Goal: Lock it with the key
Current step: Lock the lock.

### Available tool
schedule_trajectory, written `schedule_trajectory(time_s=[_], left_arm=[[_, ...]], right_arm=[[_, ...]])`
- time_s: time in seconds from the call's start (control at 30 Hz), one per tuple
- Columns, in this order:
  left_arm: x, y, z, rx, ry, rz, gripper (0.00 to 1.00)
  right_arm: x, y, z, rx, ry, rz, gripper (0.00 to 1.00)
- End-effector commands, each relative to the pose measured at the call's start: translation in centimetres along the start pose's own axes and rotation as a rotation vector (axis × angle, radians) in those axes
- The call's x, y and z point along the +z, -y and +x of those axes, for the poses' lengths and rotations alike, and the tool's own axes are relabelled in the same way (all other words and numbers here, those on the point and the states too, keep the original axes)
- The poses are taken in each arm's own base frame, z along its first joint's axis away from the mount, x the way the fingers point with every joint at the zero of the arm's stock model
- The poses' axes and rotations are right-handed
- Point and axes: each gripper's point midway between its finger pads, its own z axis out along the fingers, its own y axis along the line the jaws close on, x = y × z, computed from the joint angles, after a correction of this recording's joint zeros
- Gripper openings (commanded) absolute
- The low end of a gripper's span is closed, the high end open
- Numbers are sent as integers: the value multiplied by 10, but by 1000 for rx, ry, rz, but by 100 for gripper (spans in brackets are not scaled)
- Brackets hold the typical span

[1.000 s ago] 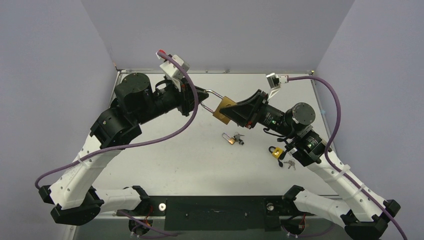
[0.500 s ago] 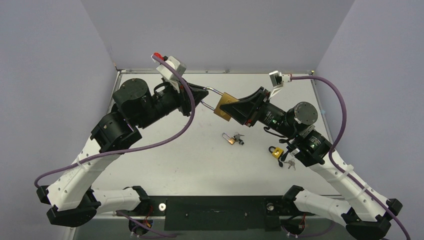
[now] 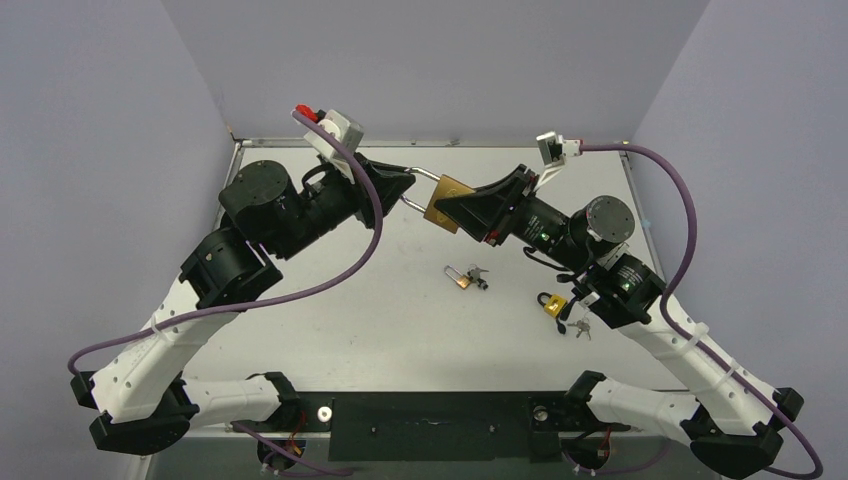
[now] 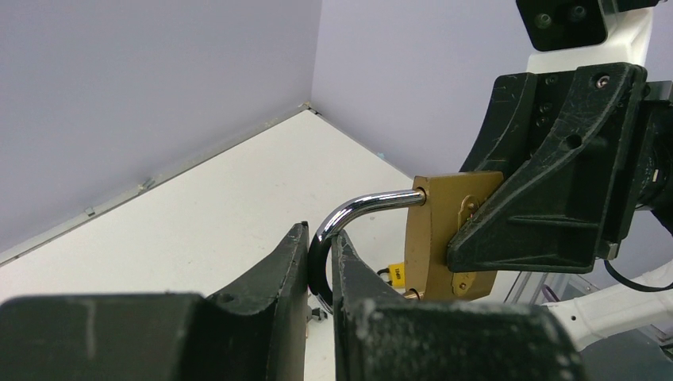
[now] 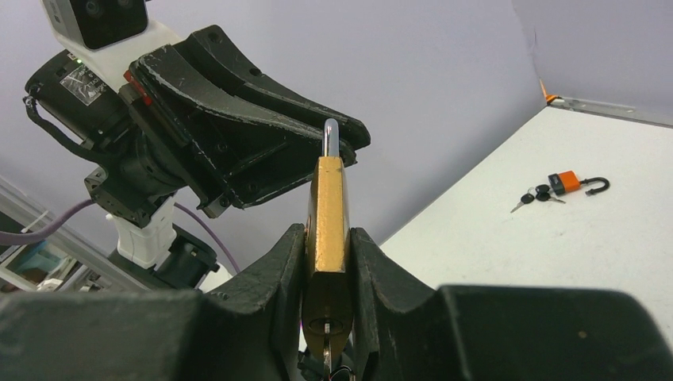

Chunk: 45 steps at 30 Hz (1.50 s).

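Observation:
A brass padlock (image 3: 443,197) is held in the air between both arms, above the back middle of the table. My left gripper (image 3: 407,187) is shut on its chrome shackle (image 4: 361,208), which the fingers (image 4: 286,266) pinch at the bend. My right gripper (image 3: 468,209) is shut on the brass body (image 5: 326,208), one finger on each flat face. A key (image 5: 326,352) sits in the keyhole on the underside of the body. In the left wrist view one shackle leg enters the body (image 4: 432,238); the other end is hidden behind my fingers.
A small orange padlock with an open shackle (image 3: 460,278) and its keys lie mid-table; another shows in the right wrist view (image 5: 565,182). A yellow padlock (image 3: 553,303) and keys (image 3: 579,326) lie near the right arm. Grey walls enclose the table (image 3: 330,330).
Both grippers, still holding the padlock, have carried it a little up and toward the back. The left wrist has turned and the lock has tilted.

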Motion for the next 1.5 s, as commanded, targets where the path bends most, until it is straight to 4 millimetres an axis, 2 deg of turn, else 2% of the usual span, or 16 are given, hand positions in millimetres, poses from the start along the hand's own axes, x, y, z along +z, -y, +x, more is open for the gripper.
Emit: schedule_trajectory(time_s=[0.0,0.17,0.3,0.47,0.77,0.9,0.97,1.13,1.33,1.47], left_arm=[[-5,114,42,-117,-192,499,0],[-9,124,53,-84,-246,539,0],[-12,135,49,-84,-254,588,0],[-14,154,49,-78,-264,658,0],[-17,178,45,-100,-259,745,0],[-20,179,50,-113,-274,749,0],[-23,180,51,-127,-279,755,0],[-26,182,58,-148,-306,764,0],[-27,193,58,-170,-306,800,0],[-25,200,51,-183,-285,833,0]], right_arm=[[36,6,-4,-69,44,12,0],[48,19,16,-78,-25,48,0],[54,29,33,-91,-87,88,0],[60,40,45,-86,-126,117,0],[66,51,52,-85,-140,141,0],[64,62,42,-47,-100,158,0],[60,68,23,-37,-42,164,0],[63,68,-5,-41,16,160,0],[81,71,-7,-35,9,152,0],[91,77,3,-21,-18,158,0]])
